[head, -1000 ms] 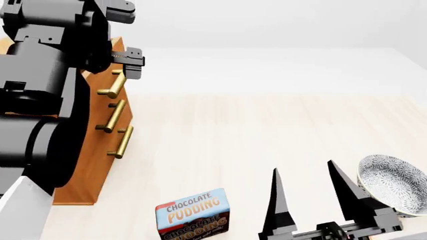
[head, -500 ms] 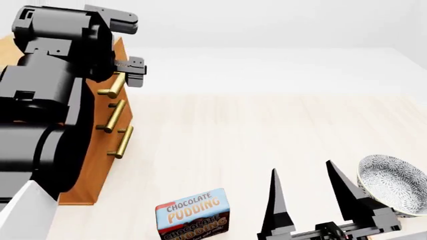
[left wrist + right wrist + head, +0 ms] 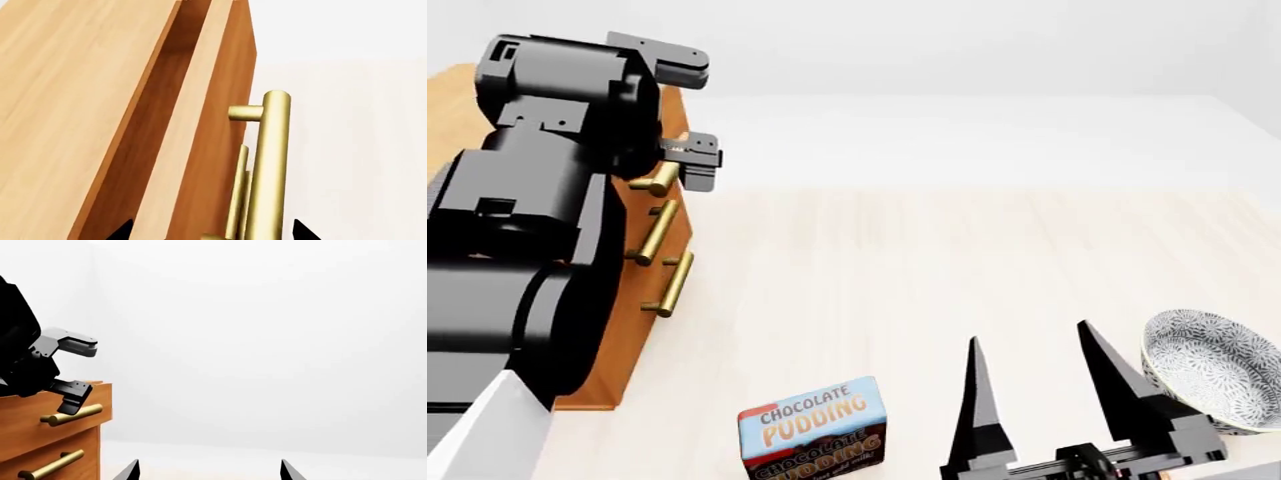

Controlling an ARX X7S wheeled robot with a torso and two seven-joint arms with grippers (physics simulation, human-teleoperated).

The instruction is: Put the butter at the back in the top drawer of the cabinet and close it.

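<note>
The light-brown cabinet (image 3: 627,330) stands at the left. Its top drawer (image 3: 200,150) is pulled out a little, and a dark gap shows behind its front. My left gripper (image 3: 210,230) is open. Its two dark fingertips straddle the drawer's brass handle (image 3: 273,165) without closing on it. In the head view the left gripper (image 3: 687,160) sits at the top handle (image 3: 662,180). In the right wrist view the top drawer (image 3: 40,432) juts past the drawer below it. My right gripper (image 3: 1032,338) is open and empty, low at the front right. The butter is out of view.
A brown-and-blue "CHOCOLATE PUDDING" box (image 3: 814,425) lies on the pale wooden floor in front of the cabinet. A patterned grey bowl (image 3: 1214,365) sits just right of my right gripper. The two lower drawers (image 3: 661,285) are shut.
My left arm and gripper have shifted slightly right and down at the top handle, and the drawer front has come out a little. The right arm has not moved.
</note>
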